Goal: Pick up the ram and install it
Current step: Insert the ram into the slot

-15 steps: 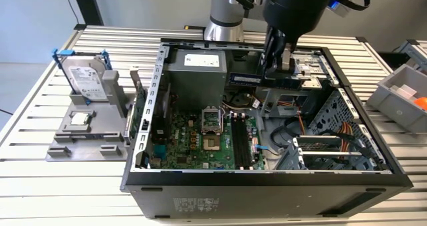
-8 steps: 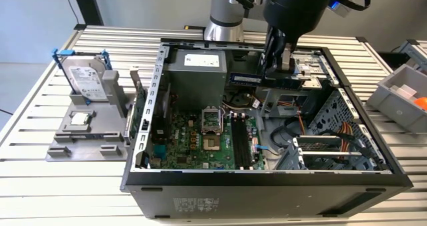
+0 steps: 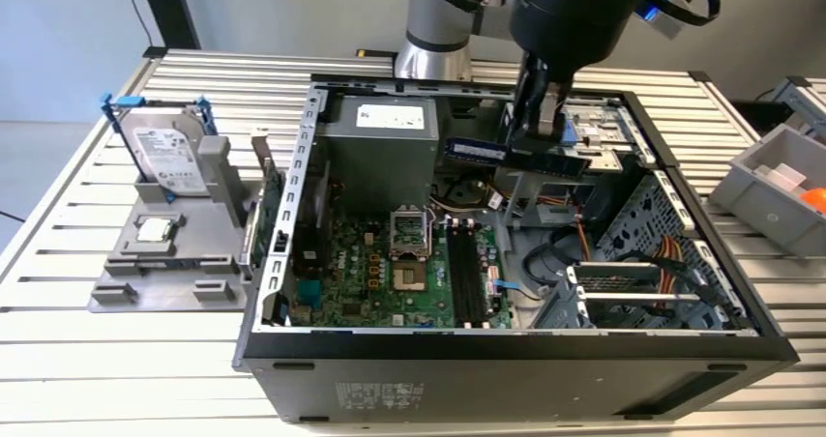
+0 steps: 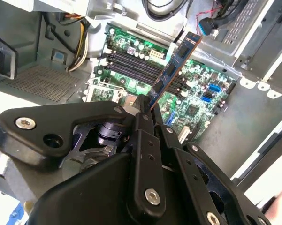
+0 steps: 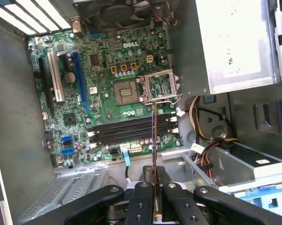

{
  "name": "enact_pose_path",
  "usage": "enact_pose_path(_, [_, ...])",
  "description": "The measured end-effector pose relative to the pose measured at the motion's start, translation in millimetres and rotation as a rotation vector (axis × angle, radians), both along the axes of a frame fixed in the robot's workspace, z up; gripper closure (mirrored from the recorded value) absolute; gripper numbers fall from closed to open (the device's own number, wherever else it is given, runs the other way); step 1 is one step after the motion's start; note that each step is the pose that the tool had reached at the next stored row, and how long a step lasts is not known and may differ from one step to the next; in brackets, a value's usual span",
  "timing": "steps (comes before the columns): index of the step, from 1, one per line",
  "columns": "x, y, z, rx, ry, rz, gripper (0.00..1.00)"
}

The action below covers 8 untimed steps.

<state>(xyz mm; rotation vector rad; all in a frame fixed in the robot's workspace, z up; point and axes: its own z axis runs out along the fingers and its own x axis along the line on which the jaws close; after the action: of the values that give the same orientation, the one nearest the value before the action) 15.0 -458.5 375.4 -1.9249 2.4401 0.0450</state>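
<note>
one thin blue ram (image 4: 174, 68) with dark chips, pinched in the claw (image 4: 149, 110)

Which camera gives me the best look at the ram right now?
The second wrist view: the ram shows its blue face and length, gripped by the tool above the motherboard slots. In the first wrist view the ram is edge-on, a thin line. The exterior view shows the ram lengthwise above the open case.
</note>
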Motion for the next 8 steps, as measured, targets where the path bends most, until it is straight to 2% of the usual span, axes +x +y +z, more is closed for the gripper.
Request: enact_pose_path(8, [0.0, 0.0, 0.0, -0.0001, 0.0, -0.104, 1.0])
